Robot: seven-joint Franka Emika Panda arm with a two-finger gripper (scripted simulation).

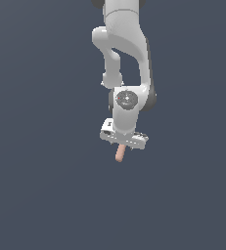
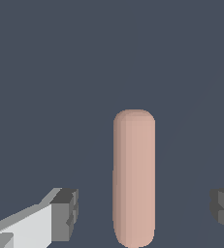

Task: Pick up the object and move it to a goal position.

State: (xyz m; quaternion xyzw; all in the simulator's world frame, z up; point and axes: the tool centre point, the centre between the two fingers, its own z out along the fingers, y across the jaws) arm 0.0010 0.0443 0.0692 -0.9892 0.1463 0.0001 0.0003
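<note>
The object (image 2: 134,179) is a smooth salmon-pink capsule with rounded ends, lying on the dark grey floor. In the wrist view it sits between the two dark fingertips of my gripper (image 2: 144,212), with a gap on either side, the gap being narrower on the side of the finger (image 2: 65,214) with the white link. The gripper is open and touches nothing. In the exterior view the white gripper (image 1: 121,145) hangs over the object (image 1: 119,154), whose lower end pokes out beneath the hand while its upper part is hidden by it.
The plain dark grey floor (image 1: 41,185) spreads around the arm in every direction. No other object, container or marker shows in either view.
</note>
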